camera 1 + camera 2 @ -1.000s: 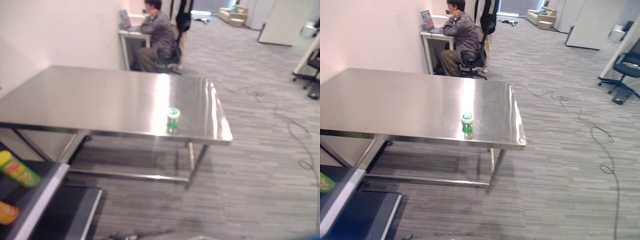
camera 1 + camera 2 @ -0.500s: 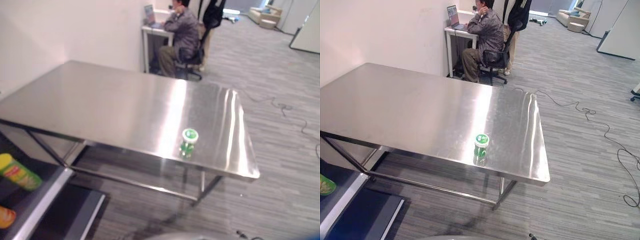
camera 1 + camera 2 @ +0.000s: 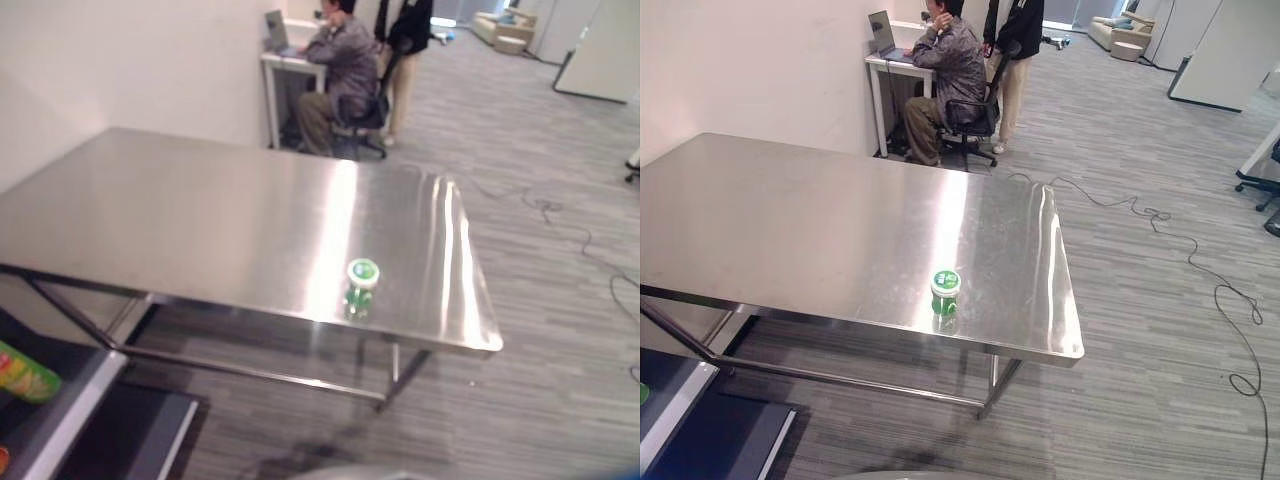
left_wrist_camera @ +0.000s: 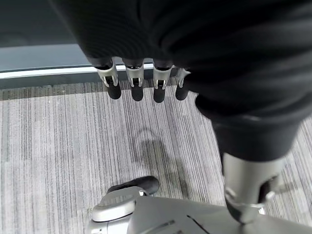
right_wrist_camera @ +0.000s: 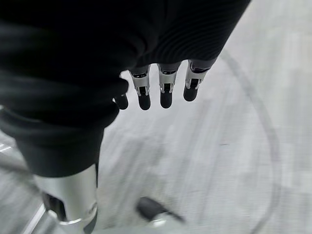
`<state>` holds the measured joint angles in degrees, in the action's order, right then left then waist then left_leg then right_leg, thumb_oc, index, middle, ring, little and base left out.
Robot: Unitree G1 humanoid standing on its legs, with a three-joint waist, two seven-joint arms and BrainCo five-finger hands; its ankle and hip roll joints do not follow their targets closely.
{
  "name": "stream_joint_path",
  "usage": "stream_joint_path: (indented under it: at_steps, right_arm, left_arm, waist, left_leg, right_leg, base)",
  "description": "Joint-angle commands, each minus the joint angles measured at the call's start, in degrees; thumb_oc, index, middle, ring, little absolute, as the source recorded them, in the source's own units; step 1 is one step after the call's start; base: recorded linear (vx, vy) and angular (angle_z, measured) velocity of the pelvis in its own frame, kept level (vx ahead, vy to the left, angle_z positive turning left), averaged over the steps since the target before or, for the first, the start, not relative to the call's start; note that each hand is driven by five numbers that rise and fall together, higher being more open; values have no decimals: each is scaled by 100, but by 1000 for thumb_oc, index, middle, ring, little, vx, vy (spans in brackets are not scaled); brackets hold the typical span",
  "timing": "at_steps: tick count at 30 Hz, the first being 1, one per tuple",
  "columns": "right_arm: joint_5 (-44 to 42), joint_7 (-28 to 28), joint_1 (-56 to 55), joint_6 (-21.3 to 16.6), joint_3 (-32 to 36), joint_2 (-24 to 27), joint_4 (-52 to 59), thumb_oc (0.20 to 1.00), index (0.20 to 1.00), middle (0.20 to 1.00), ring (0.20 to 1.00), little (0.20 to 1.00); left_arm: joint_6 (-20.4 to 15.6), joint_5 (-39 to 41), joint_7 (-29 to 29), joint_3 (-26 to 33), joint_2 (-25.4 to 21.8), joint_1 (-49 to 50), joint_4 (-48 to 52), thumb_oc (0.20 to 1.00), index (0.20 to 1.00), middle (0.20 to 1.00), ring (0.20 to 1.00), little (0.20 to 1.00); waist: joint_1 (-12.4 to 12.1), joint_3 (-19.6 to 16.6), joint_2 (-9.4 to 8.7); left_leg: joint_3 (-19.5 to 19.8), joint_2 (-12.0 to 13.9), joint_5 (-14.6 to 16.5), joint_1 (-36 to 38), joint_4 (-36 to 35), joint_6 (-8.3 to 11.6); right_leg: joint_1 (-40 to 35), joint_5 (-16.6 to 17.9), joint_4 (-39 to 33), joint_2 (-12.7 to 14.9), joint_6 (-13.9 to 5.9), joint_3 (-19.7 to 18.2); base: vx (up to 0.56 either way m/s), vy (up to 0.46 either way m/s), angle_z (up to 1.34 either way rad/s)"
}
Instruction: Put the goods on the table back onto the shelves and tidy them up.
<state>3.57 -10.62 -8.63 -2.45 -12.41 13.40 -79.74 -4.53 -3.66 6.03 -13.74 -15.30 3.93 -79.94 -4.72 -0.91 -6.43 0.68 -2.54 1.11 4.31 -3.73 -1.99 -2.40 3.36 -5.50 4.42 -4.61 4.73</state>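
A small green container with a white-and-green lid point(image 3: 361, 287) stands upright on the steel table point(image 3: 200, 220), close to its front edge and toward its right end. It is the one item on the table top. My left hand point(image 4: 136, 85) hangs over the grey striped floor beside a shelf base, fingers straight and holding nothing. My right hand point(image 5: 165, 91) also hangs above the floor, fingers straight and empty. Both hands are well away from the container.
A dark shelf unit point(image 3: 70, 410) stands at the lower left, with a yellow-green package point(image 3: 22, 372) lying on it. Beyond the table a person sits at a small white desk point(image 3: 950, 70) and another person stands beside them point(image 3: 1012, 40). An office chair point(image 3: 1260, 175) is at the far right.
The camera has swung, so the whole picture has shifted. The green container keeps its place on the table.
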Motion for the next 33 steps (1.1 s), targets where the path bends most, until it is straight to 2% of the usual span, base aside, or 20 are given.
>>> stream_joint_path:
  at_steps: [1, 6, 7, 8, 9, 10, 11, 13, 15, 17, 18, 20, 25, 26, 27, 29, 30, 31, 33]
  right_arm:
    - [-258, 248, 92, -82, 8, 430, -84, 1000, 1000, 1000, 1000, 1000]
    - [-314, 502, -268, -103, 521, 1117, -24, 1000, 1000, 1000, 1000, 1000]
    - [-313, 503, -273, -100, 523, 1119, -19, 1000, 1000, 1000, 1000, 1000]
    - [-406, 508, -391, -112, 916, 1646, 359, 1000, 1000, 1000, 1000, 1000]
    - [-405, 510, -400, -107, 921, 1651, 368, 1000, 1000, 1000, 1000, 1000]
    - [-627, 581, -665, -152, 1553, 2417, 1450, 1000, 1000, 1000, 1000, 1000]
    - [-731, 670, -872, -179, 2027, 2903, 2361, 1000, 1000, 1000, 1000, 1000]
    - [-1080, 812, -1694, -318, 3448, 3745, 4515, 1000, 1000, 1000, 1000, 1000]
    - [-1658, 978, -2372, -764, 4687, 4036, 6380, 1000, 1000, 1000, 1000, 1000]
    - [-1863, 1044, -2432, -1120, 5148, 4040, 7411, 1000, 1000, 1000, 1000, 1000]
    - [-1863, 1049, -2463, -1102, 5181, 4027, 7446, 1000, 1000, 1000, 1000, 1000]
    - [-2034, 1055, -2107, -1428, 5428, 3857, 8346, 1000, 1000, 1000, 1000, 1000]
    - [-1980, 861, -1227, -1584, 5014, 3862, 8869, 1000, 1000, 1000, 1000, 1000]
    - [-1991, 871, -922, -1609, 4691, 3927, 8941, 1000, 1000, 1000, 1000, 1000]
    - [-2114, 1040, -448, -1601, 4038, 4111, 9126, 1000, 1000, 1000, 1000, 1000]
    - [-2092, 1255, -80, -1485, 3486, 4321, 9336, 1000, 1000, 1000, 1000, 1000]
    - [-2089, 1254, -42, -1483, 3450, 4327, 9323, 1000, 1000, 1000, 1000, 1000]
    - [-2141, 1474, 359, -1398, 2846, 4607, 9347, 1000, 1000, 1000, 1000, 1000]
    - [-2158, 1679, 872, -1330, 2097, 4791, 9238, 1000, 1000, 1000, 1000, 1000]
  left_arm:
    - [-61, -339, -159, 2, 173, -340, -469, 1000, 1000, 1000, 1000, 1000]
    - [-16, -827, -337, -54, -120, -282, -584, 1000, 1000, 1000, 1000, 1000]
    - [-16, -828, -337, -56, -118, -281, -583, 1000, 1000, 1000, 1000, 1000]
    - [-15, -923, -379, -49, -180, -222, -590, 1000, 1000, 1000, 1000, 1000]
    - [-14, -924, -379, -52, -176, -220, -589, 1000, 1000, 1000, 1000, 1000]
    - [-31, -971, -410, 34, -228, -126, -529, 1000, 1000, 1000, 1000, 1000]
    - [-41, -970, -438, 114, -240, -76, -498, 1000, 1000, 1000, 1000, 1000]
    - [-64, -901, -509, 327, -206, 103, -371, 1000, 1000, 1000, 1000, 1000]
    - [-163, -803, -600, 497, -52, 206, -269, 1000, 1000, 1000, 1000, 1000]
    - [-237, -721, -682, 599, 110, 261, -272, 1000, 1000, 1000, 1000, 1000]
    - [-238, -722, -681, 590, 116, 258, -274, 1000, 1000, 1000, 1000, 1000]
    - [-300, -632, -740, 708, 279, 310, -269, 1000, 1000, 1000, 1000, 1000]
    - [-291, -530, -734, 638, 343, 325, -235, 1000, 1000, 1000, 1000, 1000]
    - [-284, -494, -728, 591, 347, 317, -222, 1000, 1000, 1000, 1000, 1000]
    - [-273, -475, -720, 455, 335, 308, -201, 1000, 1000, 1000, 1000, 1000]
    - [-258, -445, -739, 443, 332, 302, -204, 1000, 1000, 1000, 1000, 1000]
    - [-258, -445, -739, 460, 334, 305, -204, 1000, 1000, 1000, 1000, 1000]
    - [-260, -394, -784, 400, 342, 303, -231, 1000, 1000, 1000, 1000, 1000]
    - [-259, -363, -836, 340, 354, 291, -252, 1000, 1000, 1000, 1000, 1000]
  waist:
    - [44, -55, 129]
    - [156, -147, 31]
    - [152, -149, 33]
    - [238, -183, 29]
    - [233, -184, 33]
    - [344, -199, 49]
    - [408, -209, 58]
    - [584, -236, 92]
    - [744, -296, 161]
    - [853, -350, 217]
    - [842, -349, 225]
    - [858, -422, 299]
    - [706, -492, 337]
    - [631, -497, 338]
    - [475, -495, 323]
    - [409, -483, 300]
    - [428, -480, 301]
    - [312, -469, 271]
    - [225, -462, 253]
  left_leg:
    - [455, 327, -248, -467, -127, 522]
    - [345, 386, -233, -508, -127, 528]
    - [342, 387, -231, -507, -127, 528]
    - [297, 401, -214, -508, -127, 536]
    - [294, 402, -212, -506, -127, 536]
    - [228, 425, -183, -464, -127, 544]
    - [192, 433, -171, -458, -127, 552]
    - [101, 445, -138, -434, -127, 564]
    - [2, 452, -109, -403, -127, 565]
    - [-58, 459, -86, -373, -127, 555]
    - [-59, 461, -83, -370, -127, 555]
    - [-80, 458, -40, -334, -127, 521]
    - [-15, 434, -24, -319, -127, 487]
    - [10, 425, -35, -325, -127, 483]
    - [58, 410, -63, -337, -127, 485]
    - [94, 402, -75, -340, -127, 490]
    - [95, 402, -74, -337, -127, 490]
    - [131, 394, -86, -336, -127, 496]
    - [163, 387, -94, -328, -127, 506]
  right_leg:
    - [-155, -397, 50, -123, -227, -15]
    - [-59, -345, 50, -134, -259, -156]
    - [-59, -345, 50, -135, -259, -159]
    - [-31, -336, 50, -137, -272, -199]
    - [-32, -336, 50, -138, -272, -202]
    - [-35, -345, 50, -133, -302, -280]
    - [-18, -335, 50, -127, -320, -321]
    - [21, -316, 50, -114, -352, -417]
    - [62, -283, 50, -105, -376, -525]
    - [76, -269, 50, -97, -384, -611]
    - [74, -269, 50, -99, -385, -612]
    - [78, -267, 50, -88, -379, -687]
    - [43, -294, 50, -65, -360, -648]
    - [38, -294, 50, -56, -360, -622]
    - [26, -292, 50, -42, -350, -573]
    - [5, -297, 50, -31, -342, -527]
    - [2, -299, 50, -31, -341, -526]
    - [-20, -301, 50, -23, -334, -478]
    - [-58, -316, 50, -11, -328, -430]
  base:
    - [-5, -40, -4]
    - [10, -42, -17]
    - [23, -14, -9]
    - [12, -7, -7]
    - [15, 3, -23]
    - [-5, 19, -26]
    - [-8, 31, -25]
    - [-3, 49, -32]
    - [6, 66, -25]
    - [4, 51, -16]
    - [9, 37, -20]
    - [23, 48, -19]
    - [3, 29, -9]
    - [-22, 23, 6]
    - [-26, 27, 9]
    - [-15, 11, 7]
    - [-17, 3, 16]
    - [-14, 4, 21]
    - [-7, 3, 20]
